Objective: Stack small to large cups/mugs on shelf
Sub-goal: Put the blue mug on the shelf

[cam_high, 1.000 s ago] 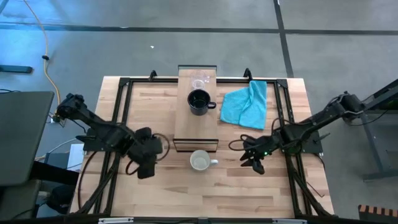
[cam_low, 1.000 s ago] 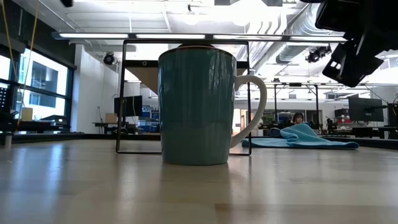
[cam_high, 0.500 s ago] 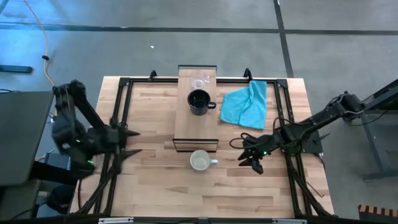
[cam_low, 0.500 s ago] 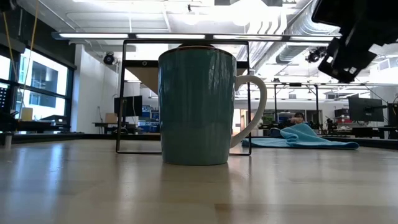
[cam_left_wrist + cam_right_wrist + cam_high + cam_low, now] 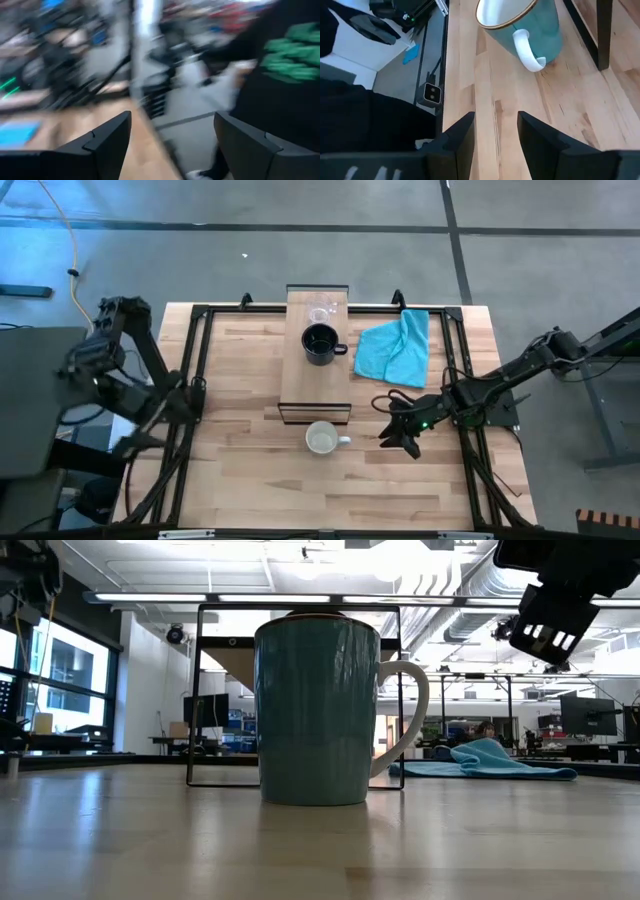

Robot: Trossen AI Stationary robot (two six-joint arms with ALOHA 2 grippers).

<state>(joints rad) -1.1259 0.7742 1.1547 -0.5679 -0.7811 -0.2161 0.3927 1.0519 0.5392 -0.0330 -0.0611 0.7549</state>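
Note:
A mug with a teal outer wall, white inside and white handle stands upright on the table just in front of the shelf; it also shows in the low view and the right wrist view. On the shelf board stand a black handled mug and, behind it, a small clear glass cup. My right gripper is open and empty, hovering to the right of the teal mug, its fingers pointing at the mug's handle side. My left gripper is open and empty, drawn back over the table's left edge.
A turquoise cloth lies crumpled on the table right of the shelf. A black metal frame runs around the tabletop. Bare wood lies between the teal mug and the near edge.
My left arm has swung away from the shelf's front end, back toward the table's left edge and up. My right gripper has crept a little toward the teal mug. The mugs and the glass have not moved.

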